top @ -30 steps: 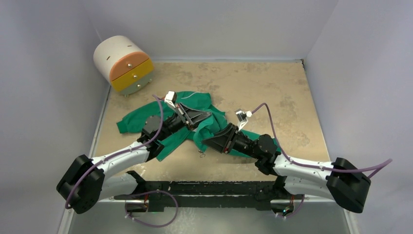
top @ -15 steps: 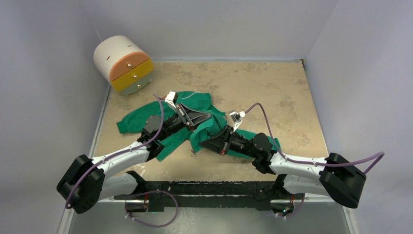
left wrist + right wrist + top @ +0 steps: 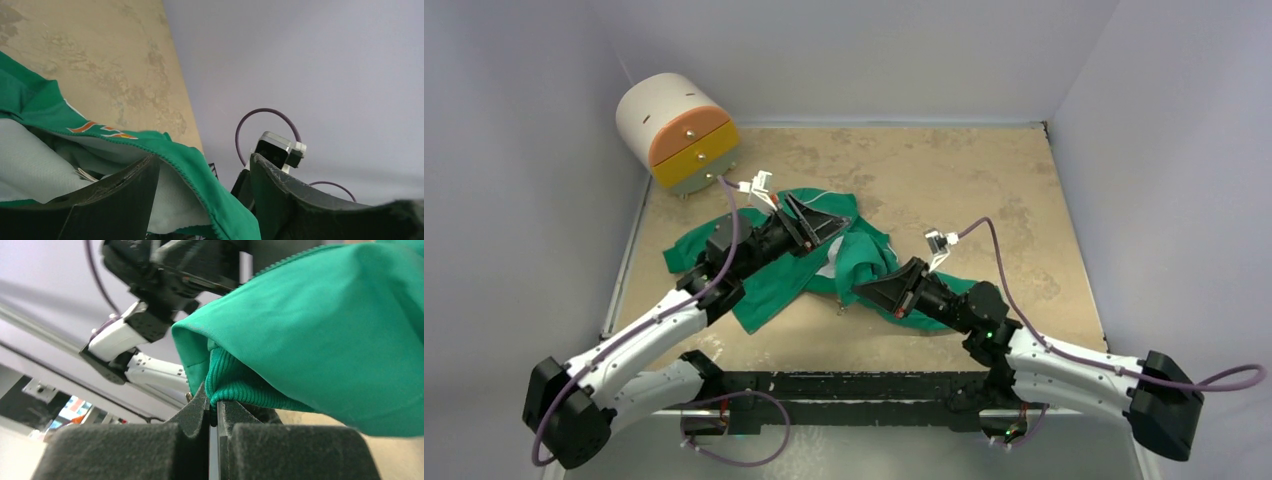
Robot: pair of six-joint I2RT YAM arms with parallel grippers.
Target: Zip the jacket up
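Note:
The green jacket [image 3: 769, 285] lies crumpled mid-table, front open, with pale lining [image 3: 30, 160] and orange-and-white patches [image 3: 100, 130] showing. My left gripper [image 3: 829, 228] sits over its upper part, open. A loose front edge of the jacket [image 3: 220, 200] drapes between its fingers [image 3: 125, 195], which do not pinch it. My right gripper [image 3: 215, 402] is shut on the ribbed hem [image 3: 240, 385] at the jacket's lower right, and green cloth [image 3: 325, 315] bulges above the jaws. In the top view the right gripper [image 3: 861, 293] points left into the fabric.
A white drum-shaped drawer unit [image 3: 679, 130] with orange and yellow fronts stands at the back left corner. Grey walls close in the tan tabletop [image 3: 984, 190] on three sides. Purple cables loop off both wrists.
My left gripper has opened, let go of the jacket and shifted back-left. My right gripper has shut on the hem and drawn it slightly right.

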